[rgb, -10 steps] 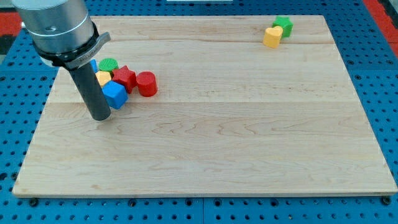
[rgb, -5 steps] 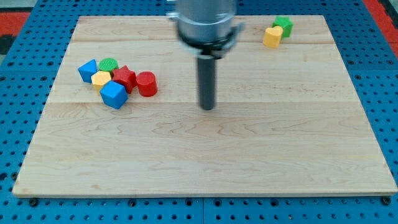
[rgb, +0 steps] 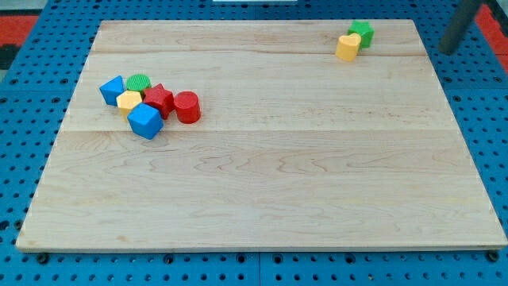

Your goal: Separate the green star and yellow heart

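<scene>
The green star (rgb: pixel 362 32) and the yellow heart (rgb: pixel 347 47) sit touching each other near the view's top right of the wooden board (rgb: pixel 262 191). The heart lies just below-left of the star. My tip (rgb: pixel 450 49) is off the board's right edge, to the right of both blocks and apart from them.
A cluster sits at the view's left: a blue block (rgb: pixel 112 89), a green cylinder (rgb: pixel 139 82), a yellow block (rgb: pixel 129 100), a red star (rgb: pixel 158 98), a red cylinder (rgb: pixel 187 106) and a blue cube (rgb: pixel 146 121). Blue pegboard surrounds the board.
My rod has swept from beside the left cluster, across the board's middle, to beyond the board's top right edge. No block has moved.
</scene>
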Available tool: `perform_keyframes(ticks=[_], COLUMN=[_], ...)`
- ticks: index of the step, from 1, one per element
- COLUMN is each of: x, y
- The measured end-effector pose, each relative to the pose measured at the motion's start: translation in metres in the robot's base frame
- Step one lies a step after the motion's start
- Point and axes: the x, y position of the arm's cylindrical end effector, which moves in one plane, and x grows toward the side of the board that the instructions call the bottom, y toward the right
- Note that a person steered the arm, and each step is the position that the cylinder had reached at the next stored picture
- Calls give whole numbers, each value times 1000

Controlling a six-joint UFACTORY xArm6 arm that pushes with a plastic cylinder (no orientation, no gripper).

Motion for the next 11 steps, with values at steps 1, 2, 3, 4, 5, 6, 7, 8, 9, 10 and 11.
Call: perform_keyframes(ticks=[1, 2, 3, 4, 5, 6, 7, 8, 9, 10, 11], x=[-52, -24, 27, 27, 10, -26, -7, 50, 80, 18, -56], y=[-20, -72, -121, -122, -111, -111, -169, -165, -148, -94, -99])
